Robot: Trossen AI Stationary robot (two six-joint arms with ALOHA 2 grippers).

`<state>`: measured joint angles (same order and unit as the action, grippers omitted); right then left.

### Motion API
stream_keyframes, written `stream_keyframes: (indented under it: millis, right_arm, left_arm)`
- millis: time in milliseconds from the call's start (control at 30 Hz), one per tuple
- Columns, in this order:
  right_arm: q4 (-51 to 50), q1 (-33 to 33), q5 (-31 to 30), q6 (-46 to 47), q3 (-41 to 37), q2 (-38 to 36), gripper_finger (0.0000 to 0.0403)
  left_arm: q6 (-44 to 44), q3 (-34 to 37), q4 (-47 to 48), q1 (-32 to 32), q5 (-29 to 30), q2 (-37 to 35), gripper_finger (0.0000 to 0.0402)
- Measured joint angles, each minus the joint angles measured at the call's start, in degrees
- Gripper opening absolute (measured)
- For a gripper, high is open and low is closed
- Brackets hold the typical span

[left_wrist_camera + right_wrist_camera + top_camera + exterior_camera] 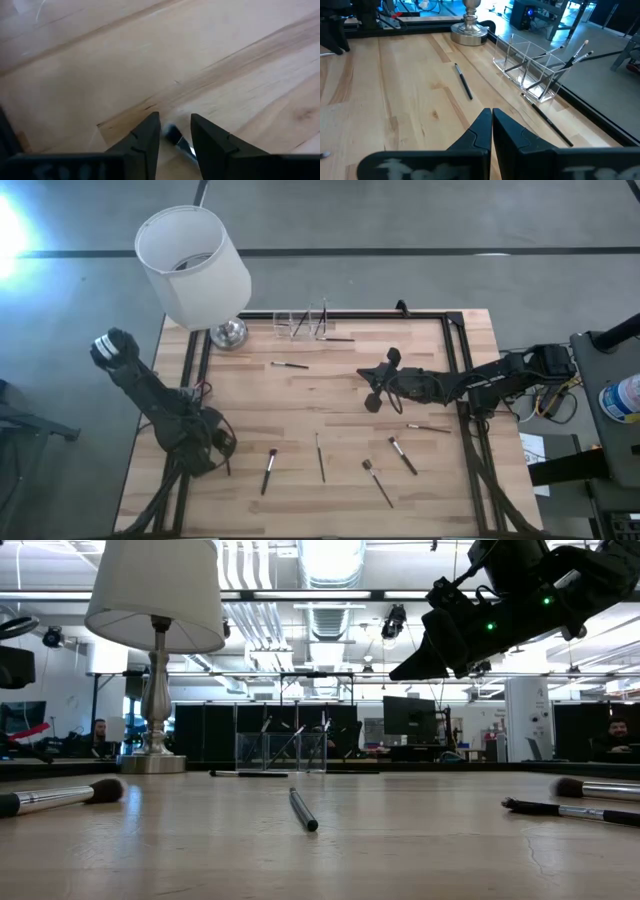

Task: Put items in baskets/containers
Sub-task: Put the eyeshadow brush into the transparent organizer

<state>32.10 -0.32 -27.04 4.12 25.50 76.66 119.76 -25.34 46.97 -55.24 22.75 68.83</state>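
My left gripper [216, 447] points down near the table's front left, open. In the left wrist view its fingers [145, 140] stand on either side of a brush [177, 140] with a dark tip and silver ferrule, lying on the wood. Whether they touch it, I cannot tell. My right gripper [491, 122] hangs shut and empty above the table's middle [378, 380]. The clear holder [530, 70] stands at the far edge with a few brushes [570, 59] leaning in it. Several more brushes lie flat on the table [270, 470] [320, 458] [403, 455] [290, 365].
A lamp with a white shade [193, 262] and silver foot [228, 333] stands at the far left corner. One brush [552, 125] lies just beside the holder. A black frame [455, 330] borders the table. Bare wood lies between the two grippers.
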Motion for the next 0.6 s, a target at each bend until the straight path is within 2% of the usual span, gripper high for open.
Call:
stream_keyframes:
  millis: [333, 600]
  right_arm:
    - [0.0, 0.0, 0.0, 0.2, -0.1, 0.0, 0.0008]
    - [-0.1, 0.0, 0.0, 0.2, -0.2, 0.0, 0.0008]
  left_arm:
    - [-3.7, -0.9, -0.2, 0.1, -2.2, 0.7, 0.0107]
    - [-6.0, -1.0, 0.0, 0.1, -4.1, 0.7, 0.0060]
